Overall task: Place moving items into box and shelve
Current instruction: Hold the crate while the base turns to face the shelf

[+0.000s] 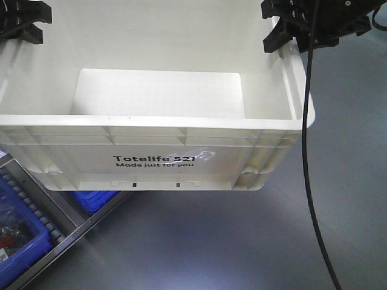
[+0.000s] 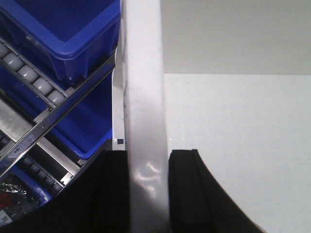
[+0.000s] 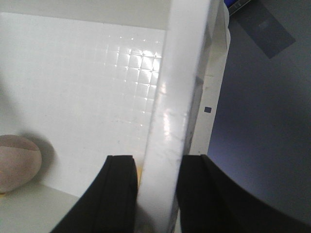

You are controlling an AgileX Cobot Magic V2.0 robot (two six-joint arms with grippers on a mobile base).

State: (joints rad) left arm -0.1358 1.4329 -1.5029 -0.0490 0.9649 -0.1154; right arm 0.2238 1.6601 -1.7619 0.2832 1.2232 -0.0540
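Left wrist view: the left gripper (image 2: 148,191) has its jaws drawn narrow and clamped on the rim of the large white rectangular plastic crate (image 2: 143,97), one black finger on each side of the wall.
Right wrist view: the right gripper (image 3: 158,191) is closed the same way on the opposite end wall, one finger inside and one outside.
Crate contents: a pale pinkish round object (image 3: 17,162) lies on the crate's bottom at the lower left of the right wrist frame.
Crate position: it fills the upper middle of the front view, open side up.
Long axis: it runs left to right across the frame between the two grippers, and the long side with the black print (image 1: 154,161) faces the camera.
Surroundings: blue plastic bins (image 2: 63,29) sit on a metal roller rack (image 2: 29,82) at the left. A black cable (image 1: 308,151) hangs at the right over the grey floor (image 1: 242,241).
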